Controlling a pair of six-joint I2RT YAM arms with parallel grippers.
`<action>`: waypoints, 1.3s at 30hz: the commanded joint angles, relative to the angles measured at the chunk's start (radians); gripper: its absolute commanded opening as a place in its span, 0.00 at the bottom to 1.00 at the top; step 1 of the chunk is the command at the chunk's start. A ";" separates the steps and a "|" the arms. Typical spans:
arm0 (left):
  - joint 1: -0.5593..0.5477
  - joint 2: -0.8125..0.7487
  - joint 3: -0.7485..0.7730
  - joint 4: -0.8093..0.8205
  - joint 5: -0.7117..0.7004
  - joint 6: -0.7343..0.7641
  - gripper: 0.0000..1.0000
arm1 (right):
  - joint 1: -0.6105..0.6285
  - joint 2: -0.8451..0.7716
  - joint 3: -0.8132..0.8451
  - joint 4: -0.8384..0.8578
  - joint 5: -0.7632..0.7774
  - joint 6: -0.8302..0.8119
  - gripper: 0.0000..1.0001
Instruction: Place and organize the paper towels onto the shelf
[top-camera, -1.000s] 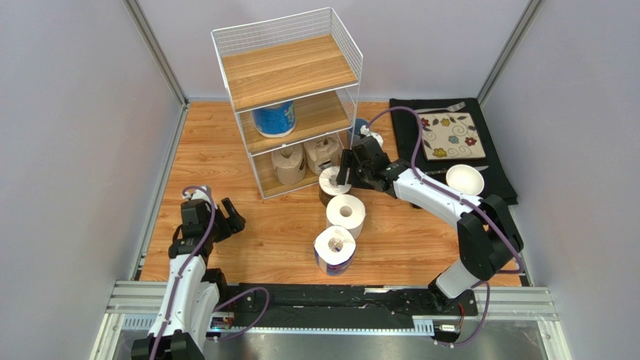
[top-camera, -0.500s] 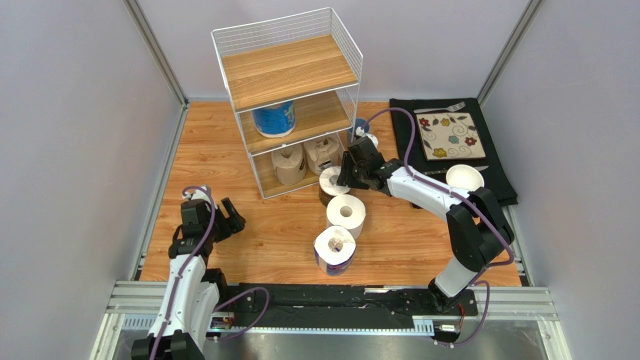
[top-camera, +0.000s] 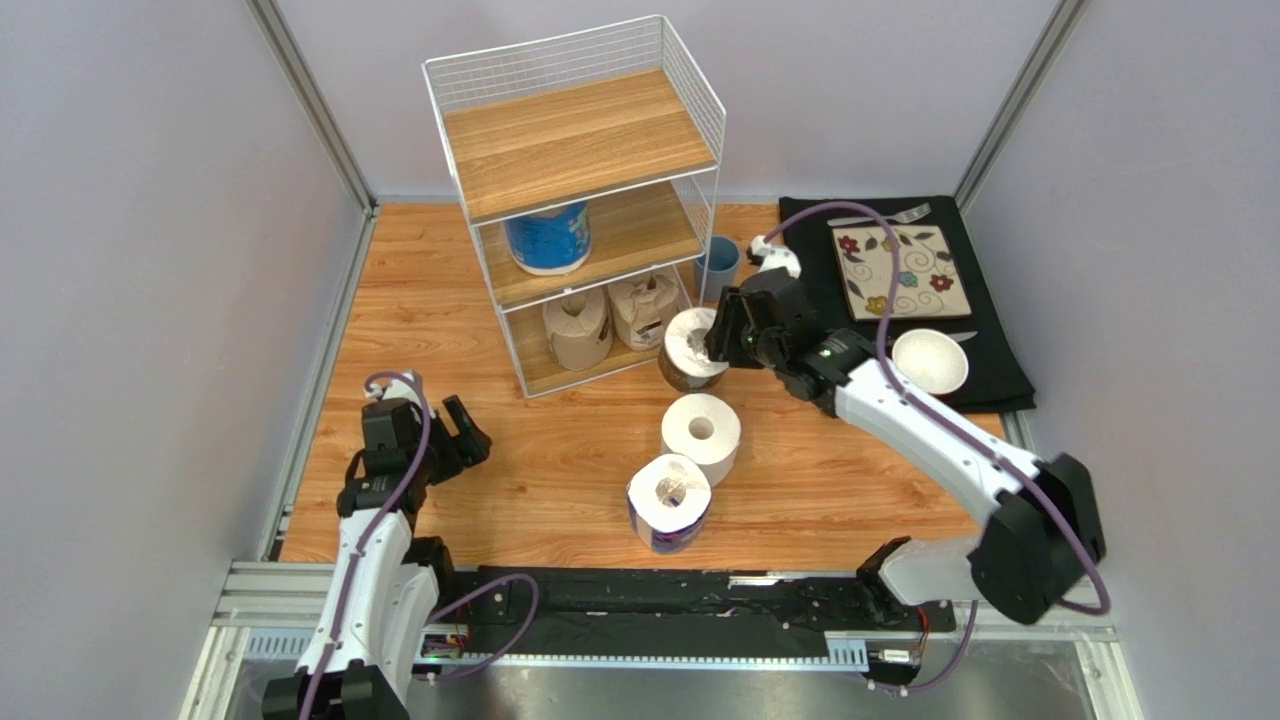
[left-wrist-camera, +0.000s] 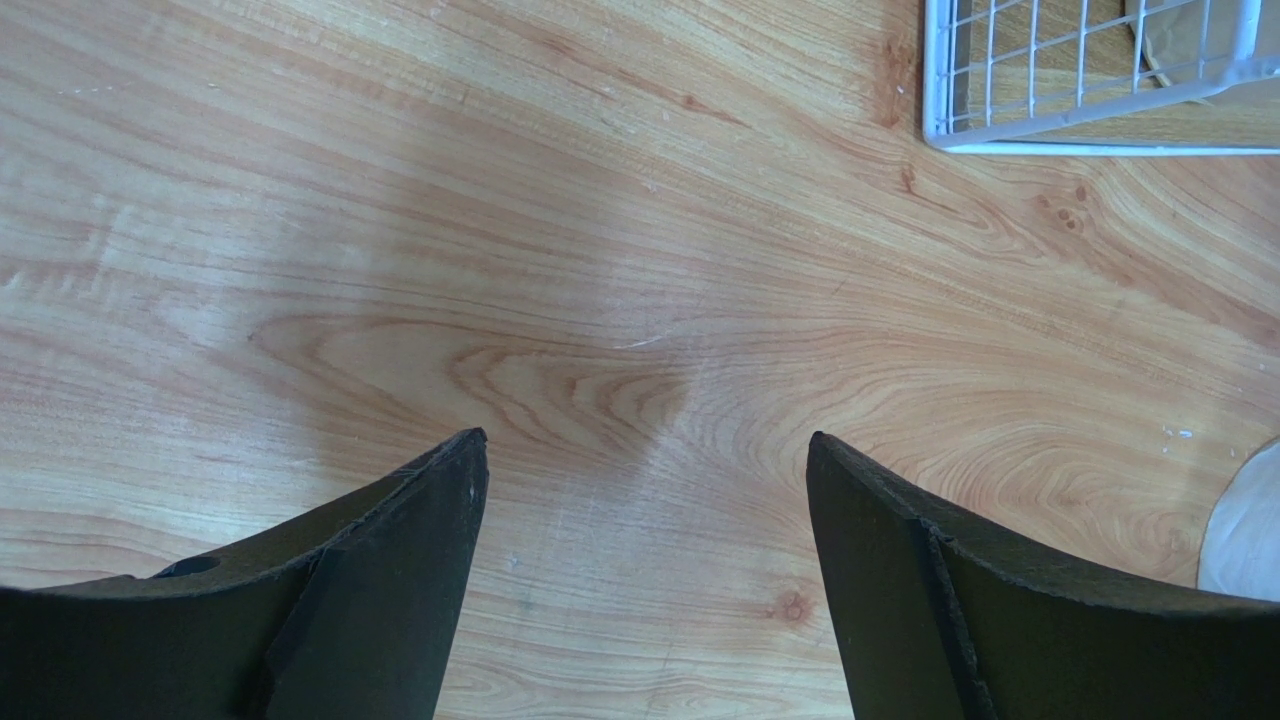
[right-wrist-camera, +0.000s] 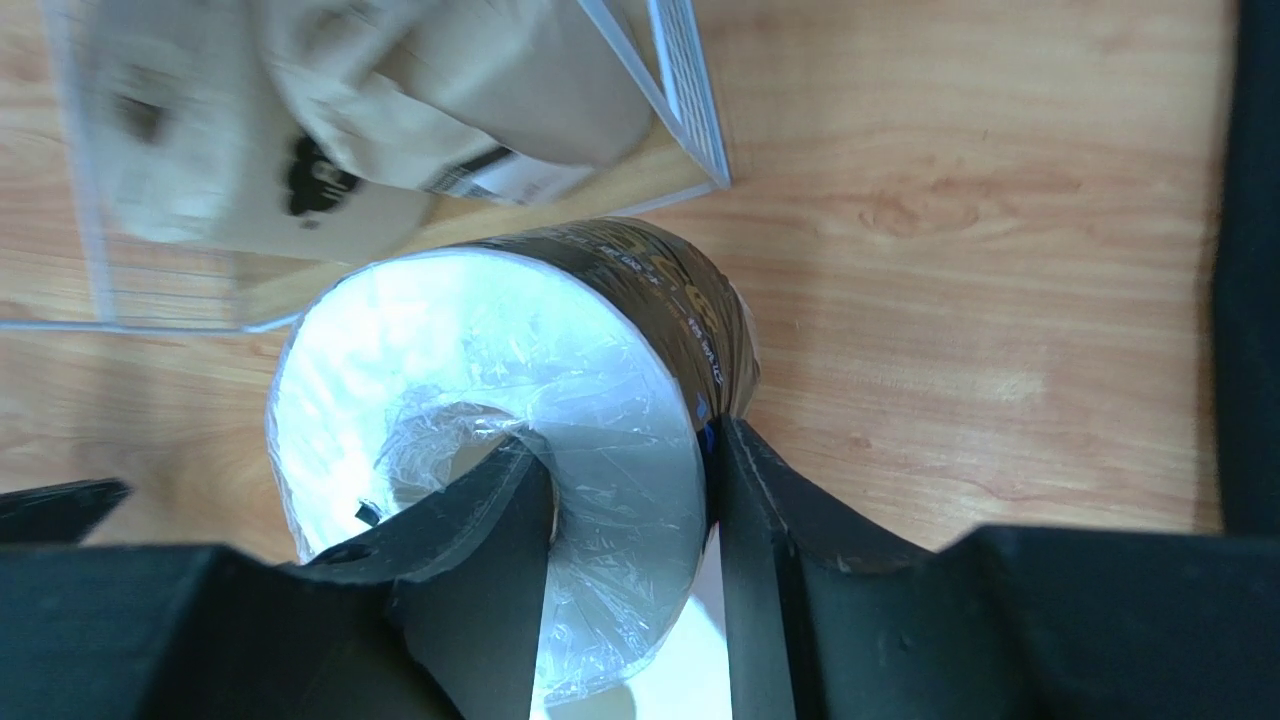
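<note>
While the right claw (top-camera: 718, 339) pinches the dark-wrapped roll (top-camera: 693, 348) by its wall, the shelf (top-camera: 579, 143) stands just left of it.

One finger sits down the core and the other outside the wrapper, so the claw is clamped on the roll. The roll's long axis stands upright, and its base seems just clear of the bench (top-camera: 451, 300), though that is hard to tell. It lies at centre frame just left of the claw, beside the shelf's lower right corner. Two brown rolls (top-camera: 579, 327) fill the bottom tier and a blue roll (top-camera: 549, 237) sits on the middle one, so the way in is probably leftward and higher. The left claw (left-wrist-camera: 646, 465) hangs open at lower left, well apart; the right arm is nearer.
</note>
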 joint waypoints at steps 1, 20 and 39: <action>0.006 -0.011 -0.002 0.018 0.017 -0.001 0.86 | 0.000 -0.154 0.056 0.023 0.014 -0.067 0.40; 0.006 -0.020 -0.002 0.016 0.009 -0.006 0.86 | 0.009 -0.193 0.263 0.141 -0.044 -0.038 0.38; 0.006 -0.023 -0.006 0.018 0.012 -0.007 0.86 | 0.009 0.004 0.453 0.233 -0.051 -0.038 0.36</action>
